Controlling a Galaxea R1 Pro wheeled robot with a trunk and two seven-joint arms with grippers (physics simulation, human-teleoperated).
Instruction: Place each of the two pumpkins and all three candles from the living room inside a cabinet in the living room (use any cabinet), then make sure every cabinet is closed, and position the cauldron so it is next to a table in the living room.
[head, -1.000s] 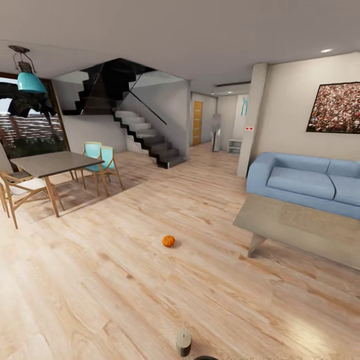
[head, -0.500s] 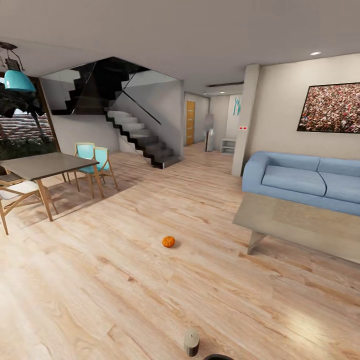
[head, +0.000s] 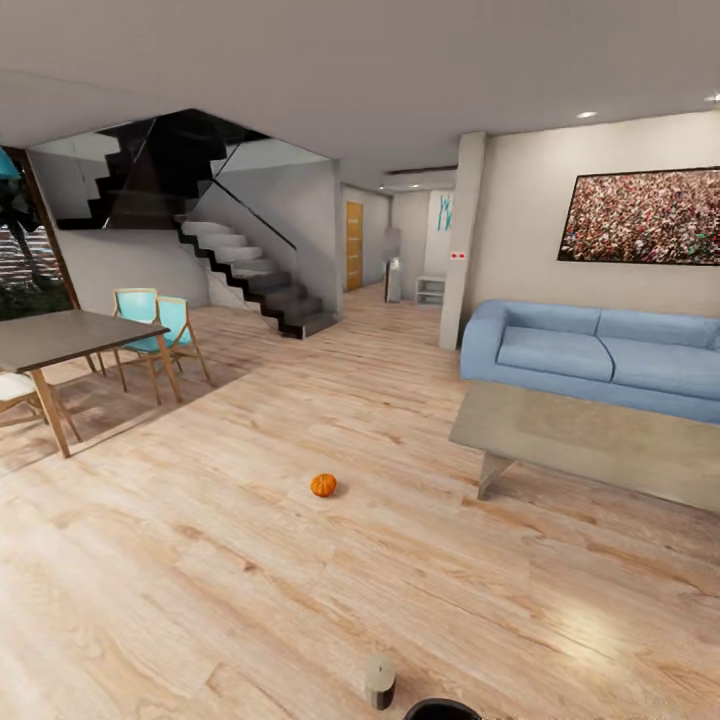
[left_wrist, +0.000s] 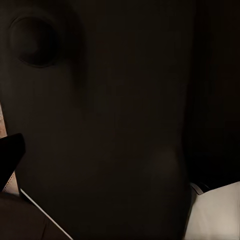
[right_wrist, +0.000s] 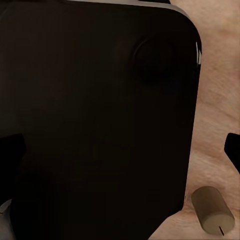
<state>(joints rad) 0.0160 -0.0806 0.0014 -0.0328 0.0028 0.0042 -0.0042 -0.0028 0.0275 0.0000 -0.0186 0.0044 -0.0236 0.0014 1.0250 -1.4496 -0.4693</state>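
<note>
Floorboards (head: 250, 600) of light wood are seen running across the living room in the head view, and one small orange pumpkin (head: 323, 485) is set on them near the middle, well apart from the furniture. Closer to the robot, a stubby tan candle (head: 379, 680) is stood upright on the floor; in the right wrist view the same candle (right_wrist: 212, 210) is seen beside a large dark body of the robot. A low grey coffee table (head: 590, 440) is placed in front of a blue sofa (head: 590, 355), and a dining table (head: 50, 340) with turquoise chairs (head: 155, 320) is seen near a staircase (head: 250, 280). Whether the fingers of either arm are spread or closed cannot be told.
</note>
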